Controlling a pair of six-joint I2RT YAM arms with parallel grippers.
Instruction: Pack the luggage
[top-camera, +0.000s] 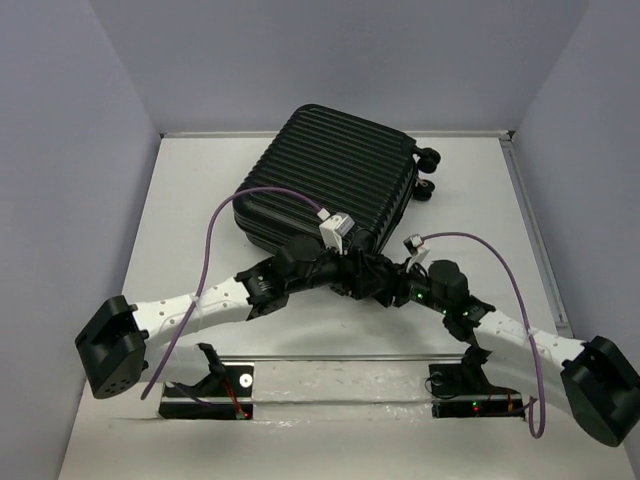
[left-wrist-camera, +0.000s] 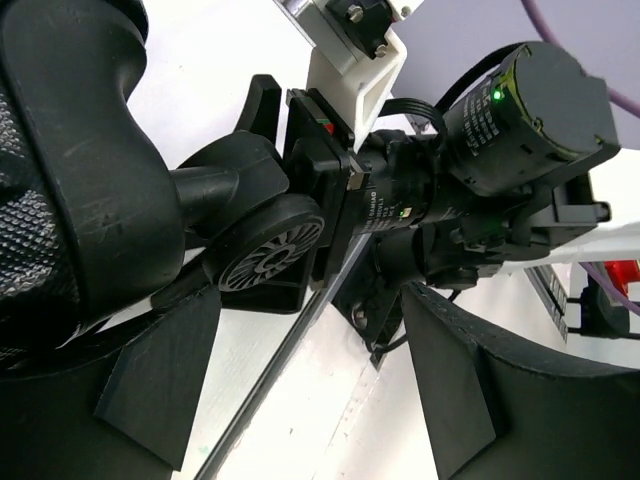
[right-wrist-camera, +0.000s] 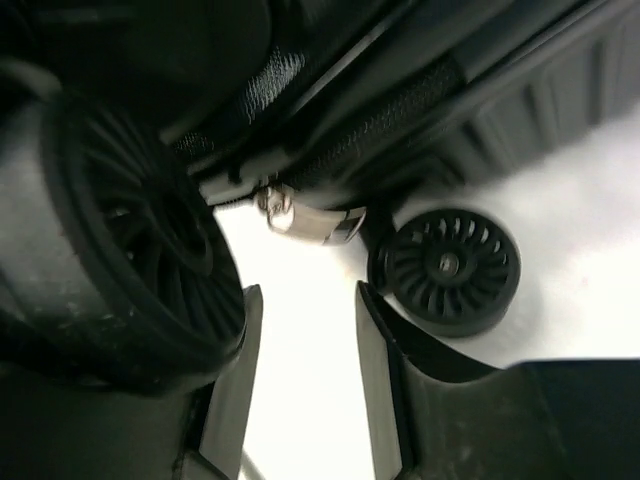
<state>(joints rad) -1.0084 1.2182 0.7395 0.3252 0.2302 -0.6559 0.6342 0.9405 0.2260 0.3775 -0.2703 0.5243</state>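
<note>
Judging by the build, the luggage (top-camera: 330, 175) is expected to be stiff and fairly heavy for these arms: a hard ribbed shell that will not give under the fingers, and smooth enough that a pinch on a flat face would likely slip. Better holds are judged to be the zipper pull (right-wrist-camera: 310, 220), the rim seam, or the wheel mounts; pushing or dragging looks safer than lifting.

The case is seen lying flat and closed at the far middle of the table (top-camera: 150, 260), black, roughly square, with horizontal ribs across the shell and small spoked black wheels (right-wrist-camera: 448, 268) at its right and near edges. A silver zipper pull is visible along the seam in the right wrist view, just above the gap between that gripper's fingers.

Both grippers are brought in at the near edge of the case, close together. The left gripper (left-wrist-camera: 300, 400) is spread wide, nothing between its fingers, a wheel just ahead. The right gripper (right-wrist-camera: 300, 380) is partly parted, with nothing pinched; only bare table is seen in the gap.
</note>
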